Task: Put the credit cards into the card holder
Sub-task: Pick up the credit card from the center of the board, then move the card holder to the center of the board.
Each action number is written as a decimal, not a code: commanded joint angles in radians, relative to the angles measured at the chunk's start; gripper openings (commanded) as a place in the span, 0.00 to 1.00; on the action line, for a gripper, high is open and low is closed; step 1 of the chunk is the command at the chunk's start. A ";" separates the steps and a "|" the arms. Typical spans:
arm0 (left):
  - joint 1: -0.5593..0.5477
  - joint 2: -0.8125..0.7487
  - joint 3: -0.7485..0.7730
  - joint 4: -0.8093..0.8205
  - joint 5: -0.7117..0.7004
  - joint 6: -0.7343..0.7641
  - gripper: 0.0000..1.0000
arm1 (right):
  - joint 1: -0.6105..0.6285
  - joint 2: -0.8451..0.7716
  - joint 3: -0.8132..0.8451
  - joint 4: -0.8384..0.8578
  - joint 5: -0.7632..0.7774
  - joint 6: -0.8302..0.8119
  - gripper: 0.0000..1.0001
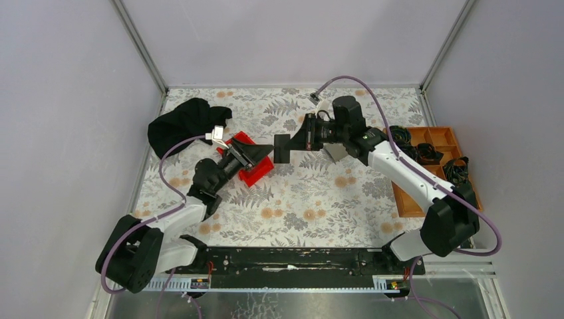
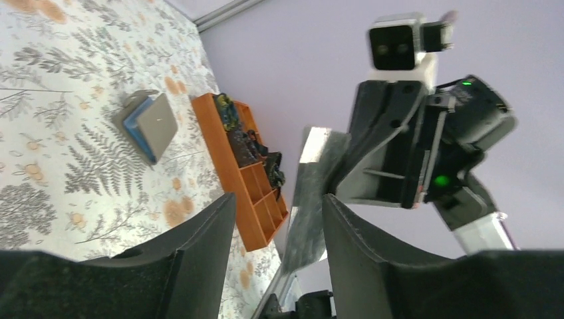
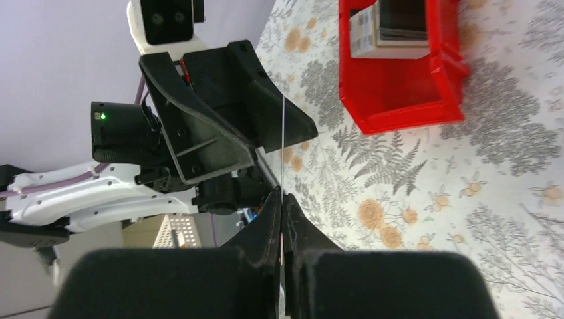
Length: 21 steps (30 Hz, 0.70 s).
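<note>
Floral tabletop (image 1: 299, 206) carries everything. A black cloth (image 1: 183, 126) lies crumpled well to the far left of the left end effector (image 2: 278, 206). An orange tray (image 1: 401, 199) w/ dark items in its compartments sits well off to the right of the right end effector (image 3: 282, 199), by the side wall. The red bin (image 3: 399, 116) is directly below the left end effector and partly hidden by it in the top view; stacked cards (image 3: 392, 26), whitish and dark, lie at one end inside it.

Both end effectors meet tip to tip above the tabletop, approx. mid-scene. Left end effector: fingers (image 2: 199, 246) spread wide, the card (image 2: 314, 186) standing in the gap between them; can't tell if either finger touches it. Right end effector: fingers pressed together, pinching that card by one edge, so it shows only as a thin line in the right wrist view. The card hangs in the air between the two, clear of the tabletop.

Card holder (image 2: 156, 123), grey and flat, lies on the tabletop beneath the right arm, behind the right end effector, near the orange tray. A light blue card (image 2: 133, 131) shows along the holder's edge.
</note>
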 commanded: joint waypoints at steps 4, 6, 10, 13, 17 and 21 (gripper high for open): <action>-0.018 0.031 0.049 -0.148 -0.085 0.094 0.60 | -0.003 -0.019 0.197 -0.271 0.312 -0.170 0.00; -0.036 0.009 0.072 -0.265 -0.126 0.145 0.60 | -0.005 -0.001 0.235 -0.343 0.405 -0.197 0.00; -0.072 -0.054 0.119 -0.492 -0.249 0.242 0.61 | -0.004 0.065 0.314 -0.478 0.584 -0.225 0.00; -0.099 -0.047 0.162 -0.590 -0.266 0.305 0.60 | -0.011 0.098 0.337 -0.532 0.735 -0.203 0.00; -0.155 0.015 0.235 -0.650 -0.258 0.374 0.60 | -0.046 0.127 0.338 -0.558 0.891 -0.158 0.00; -0.186 0.103 0.289 -0.656 -0.218 0.398 0.59 | -0.099 0.153 0.338 -0.546 0.982 -0.142 0.00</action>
